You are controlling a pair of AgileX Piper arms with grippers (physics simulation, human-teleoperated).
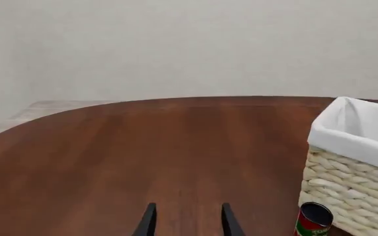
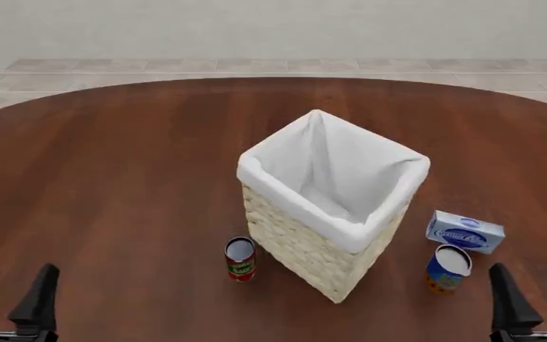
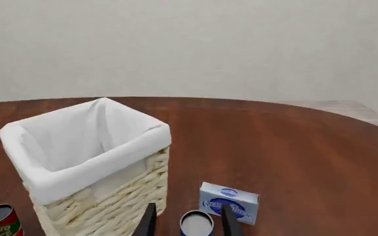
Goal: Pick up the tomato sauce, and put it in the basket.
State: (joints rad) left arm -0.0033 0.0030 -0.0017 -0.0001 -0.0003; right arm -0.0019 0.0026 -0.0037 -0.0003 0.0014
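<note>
Red-labelled and short, the small cylindrical tomato sauce can (image 2: 240, 258) with its green band and silvery-white top stands upright on the dark brown wooden bench (image 2: 112, 178), in the lower middle of the front view, just beside the lower left wall of the basket. That tall square pale-wicker basket (image 2: 312, 249), with a white cloth lining folded over its rim, stands at the centre of the frame with one corner turned toward the camera. To the lower right of the basket stands a blue-labelled can (image 2: 447, 269) with an orange base, and close above it lies a pale blue-white box (image 2: 464, 231).

At the lower left corner of the frame, the left claw (image 2: 9, 288) is released, its dark fingers spread with nothing between them, well apart from the sauce can. At the lower right corner, the right claw (image 2: 534, 291) is likewise spread and grasps nothing, near the blue-labelled can.
</note>
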